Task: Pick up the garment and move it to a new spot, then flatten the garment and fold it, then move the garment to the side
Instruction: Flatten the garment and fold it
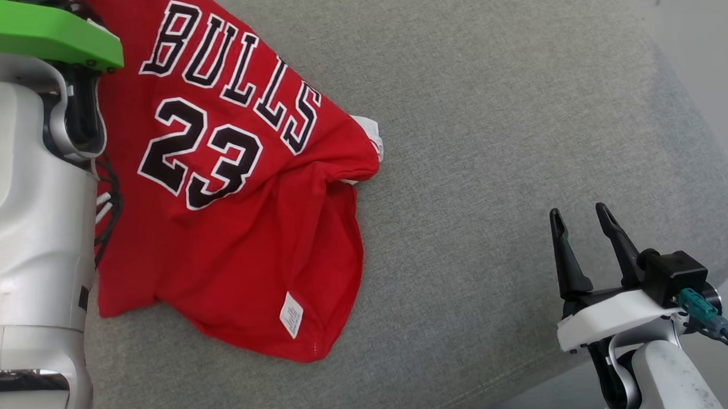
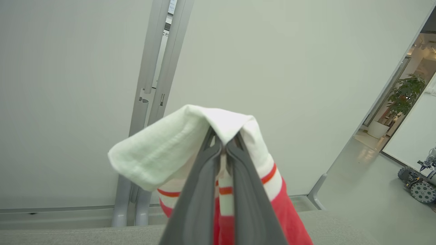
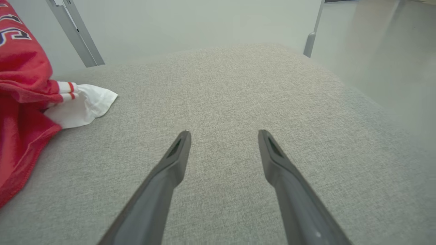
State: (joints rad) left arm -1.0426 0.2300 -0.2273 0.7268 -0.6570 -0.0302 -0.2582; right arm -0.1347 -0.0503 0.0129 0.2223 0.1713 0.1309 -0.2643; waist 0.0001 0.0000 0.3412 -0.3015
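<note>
My left gripper [image 2: 223,144] is clamped on the white, red-striped edge of the red garment [image 2: 293,217], lifted before a pale wall [image 2: 289,68].

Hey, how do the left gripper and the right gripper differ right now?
The left gripper has its fingers pinched shut on the white trim of the red jersey; the right gripper has its fingers spread open, holding nothing. The left has cloth draped over its tips; the right hovers over bare grey cushion. Both have two long dark fingers.
</note>
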